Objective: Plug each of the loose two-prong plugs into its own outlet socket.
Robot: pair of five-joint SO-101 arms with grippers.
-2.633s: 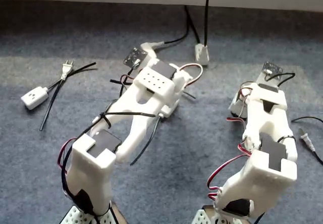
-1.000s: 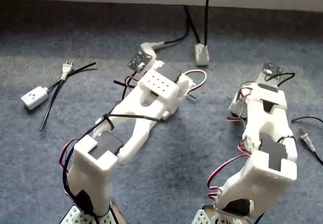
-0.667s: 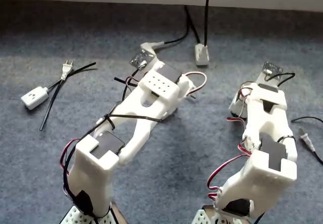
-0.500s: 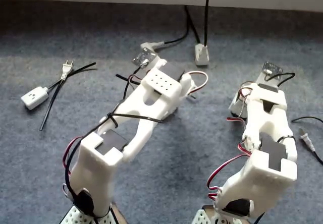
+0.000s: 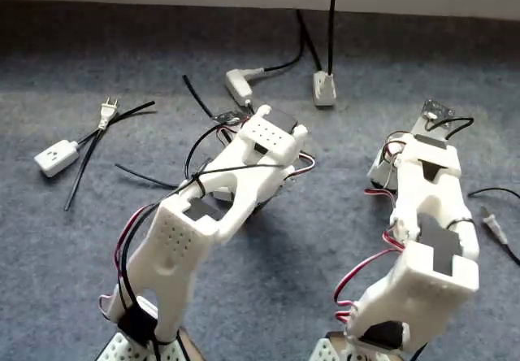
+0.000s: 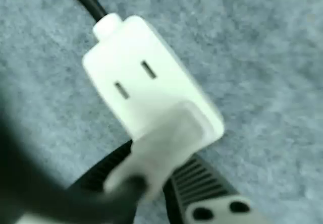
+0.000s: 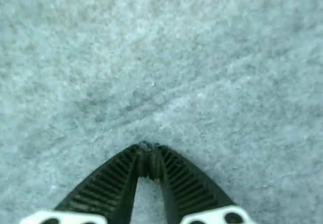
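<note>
The left arm [image 5: 244,162] is stretched out over the grey carpet [image 5: 325,206] to the middle socket [image 5: 238,84]. The middle socket is a white block with a black cord.

In the left wrist view the middle socket [image 6: 136,82] is very close, and you can see its two little slots. The left claw [image 6: 151,176] is closed behind a white plug [image 6: 174,141] (it is blurry, so I cannot see its prongs). The front of the white plug lies over the edge of the middle socket, next to the slots. I cannot tell if the prongs are in.

A second socket [image 5: 323,89] lies near the middle socket, on the right arm's side. Its black cord goes off toward the wall.

A far socket [image 5: 55,156] lies well apart from the middle socket, on the other side. A loose plug [image 5: 106,110] with a black cord lies between the far socket and the middle socket, nearer the far one.

A small plug [image 5: 492,224] lies well apart from the middle socket, out past the right arm [image 5: 426,190].

The right arm is folded up, well apart from the middle socket. The right claw [image 7: 148,161] is closed, with its two black fingers [image 7: 186,188] touching at the tips. It points down at the carpet.
</note>
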